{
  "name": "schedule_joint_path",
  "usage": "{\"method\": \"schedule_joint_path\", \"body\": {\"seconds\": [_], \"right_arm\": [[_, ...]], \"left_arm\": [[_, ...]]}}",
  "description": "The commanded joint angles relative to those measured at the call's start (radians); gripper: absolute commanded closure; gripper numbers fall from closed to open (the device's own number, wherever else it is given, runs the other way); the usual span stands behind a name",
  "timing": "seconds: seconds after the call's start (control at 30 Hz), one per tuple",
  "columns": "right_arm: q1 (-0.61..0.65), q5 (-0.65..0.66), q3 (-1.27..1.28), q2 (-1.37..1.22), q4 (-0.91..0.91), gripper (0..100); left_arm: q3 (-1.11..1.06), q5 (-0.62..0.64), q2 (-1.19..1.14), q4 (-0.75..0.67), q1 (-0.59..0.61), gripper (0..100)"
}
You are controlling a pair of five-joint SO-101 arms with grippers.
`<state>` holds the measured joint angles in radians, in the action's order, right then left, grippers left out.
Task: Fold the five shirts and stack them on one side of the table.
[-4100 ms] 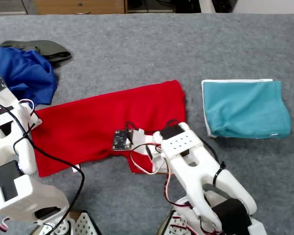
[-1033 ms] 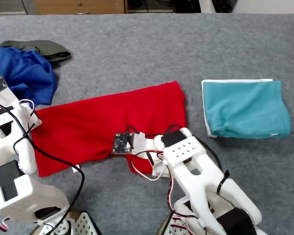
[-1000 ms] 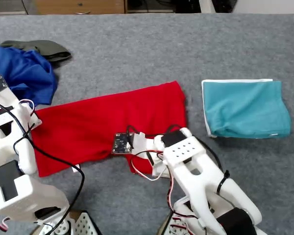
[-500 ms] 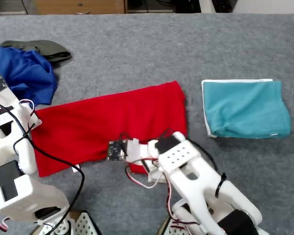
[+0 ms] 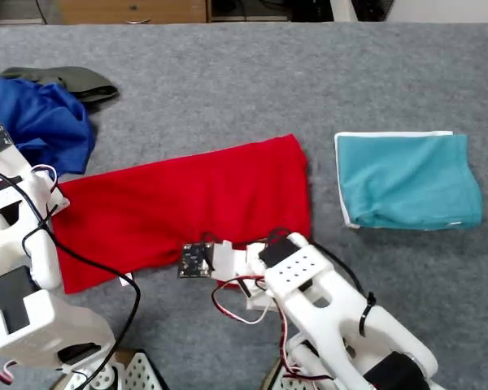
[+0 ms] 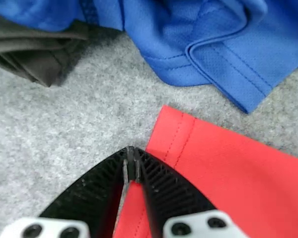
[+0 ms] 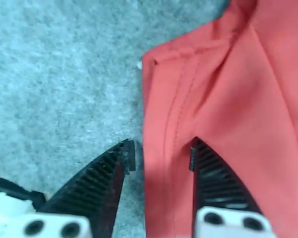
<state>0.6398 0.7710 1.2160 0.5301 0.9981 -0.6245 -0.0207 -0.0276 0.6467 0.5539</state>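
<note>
Right wrist view: right gripper [image 7: 162, 148] straddles red shirt [image 7: 238, 89] hem.

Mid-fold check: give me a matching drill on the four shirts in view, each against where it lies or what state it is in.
Things
1. red shirt
2. teal shirt
3. blue shirt
4. dark green shirt

Places or states
A. crumpled at the left edge of the high view
B. folded into a rectangle, lying alone at the right of the high view
C. small bunch at the far left, farthest from the arms
D. spread flat in the middle, edge pinched in the left gripper

Pairs: 1-D, 2-B, 3-A, 4-C
</note>
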Motion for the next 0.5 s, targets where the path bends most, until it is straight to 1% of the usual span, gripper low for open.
{"method": "schedule_joint_path", "body": {"seconds": [0.0, 0.1, 0.3, 0.47], "right_arm": [[-0.022, 0.034, 0.012, 0.002, -0.026, 80.0], [-0.022, 0.08, 0.019, -0.005, -0.028, 80.1], [-0.018, 0.086, -0.016, -0.081, -0.026, 80.5], [-0.018, 0.086, -0.042, -0.125, -0.025, 88.8]], "left_arm": [[0.041, -0.005, 0.005, 0.006, -0.011, 98], [0.04, -0.005, 0.005, 0.006, -0.003, 98], [0.038, -0.006, 0.005, 0.006, -0.005, 98], [0.041, -0.006, 0.005, 0.006, -0.005, 98]]}}
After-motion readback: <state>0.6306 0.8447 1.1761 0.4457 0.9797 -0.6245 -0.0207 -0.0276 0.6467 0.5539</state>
